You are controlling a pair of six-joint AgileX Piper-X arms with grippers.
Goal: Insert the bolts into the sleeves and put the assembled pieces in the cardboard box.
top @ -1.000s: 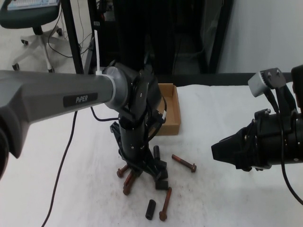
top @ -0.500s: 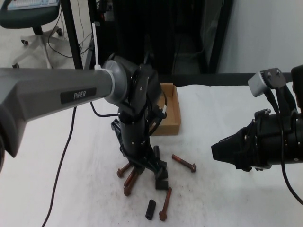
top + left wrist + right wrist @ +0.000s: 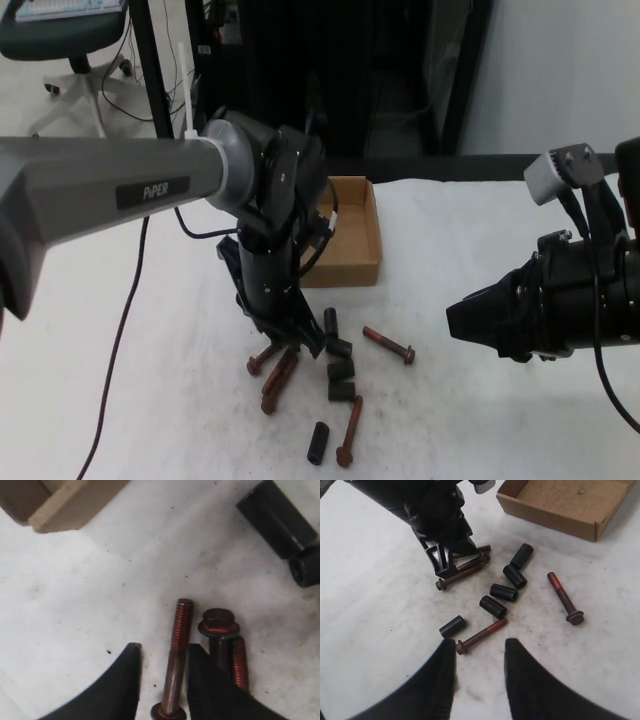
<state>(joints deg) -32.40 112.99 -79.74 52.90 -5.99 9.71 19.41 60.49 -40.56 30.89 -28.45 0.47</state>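
Shifted sideways since the earlier frames, the left claw (image 3: 288, 345) now stands clear of the black sleeves (image 3: 341, 368) and over a group of three rusty bolts (image 3: 278, 372) — the sleeves it had covered lie exposed just beside it. The right claw (image 3: 462, 320) has not moved. The step in hand appears to be picking up a bolt; none of the bolts in view sits in a sleeve yet, and the cardboard box (image 3: 372, 240) waits beyond the left claw.

Left wrist view: the fingers are parted and straddle the shank of one bolt (image 3: 175, 665) without clamping it; two more bolts (image 3: 218, 625) lie just outside one finger.

Right wrist view: the right claw is spread and holds nothing — a loose bolt (image 3: 479, 636) and a lone sleeve (image 3: 452, 626) lie just ahead of its tips.
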